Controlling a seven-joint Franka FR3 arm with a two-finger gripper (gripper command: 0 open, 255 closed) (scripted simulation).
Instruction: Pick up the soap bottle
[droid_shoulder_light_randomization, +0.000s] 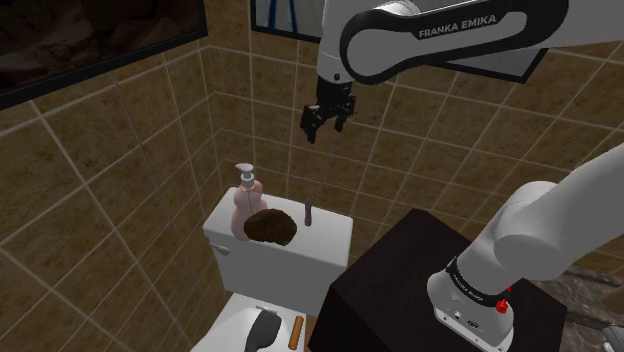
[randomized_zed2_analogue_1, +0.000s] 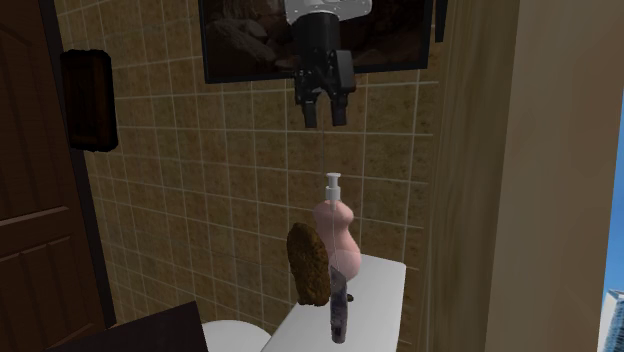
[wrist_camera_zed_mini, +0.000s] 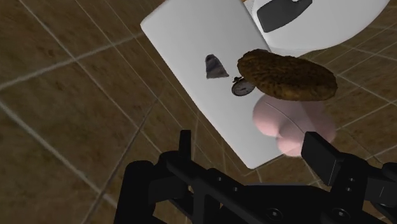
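Pink soap bottle (droid_shoulder_light_randomization: 245, 205) w/ white pump stands upright on the white toilet tank lid (droid_shoulder_light_randomization: 330, 238), at the lid's end toward the shoulder view's left, close to the tiled wall. The second exterior view has it (randomized_zed2_analogue_1: 335, 235) on the same lid (randomized_zed2_analogue_1: 382, 280).

Progress as I read it: approach stage only, nothing grabbed. The tool (droid_shoulder_light_randomization: 325, 125) hangs high over the tank, well apart from the bottle, fingers spread and empty. In the second exterior view the tool (randomized_zed2_analogue_1: 323, 115) sits nearly straight above the pump. In the wrist view both fingers of the tool (wrist_camera_zed_mini: 251, 149) stand apart, w/ the bottle (wrist_camera_zed_mini: 280, 124) on the lid (wrist_camera_zed_mini: 184, 44) far beyond them. Still to do, imo: drop down, line up on the body or neck, close, lift.

In the way: a brown sponge-like lump (droid_shoulder_light_randomization: 270, 227) just beside the bottle, prob touching. It leans up next to the bottle (randomized_zed2_analogue_1: 308, 262), and from the wrist cam it (wrist_camera_zed_mini: 286, 75) covers part of the bottle's body. Finger on that side could bump it. Wall behind leaves little room too.

Other stuff: a small dark grey item (droid_shoulder_light_randomization: 310, 211) further along the lid, apart from the bottle (wrist_camera_zed_mini: 215, 65). Dark stand (droid_shoulder_light_randomization: 400, 290) at lower right, toilet seat (droid_shoulder_light_randomization: 235, 325) below the tank.
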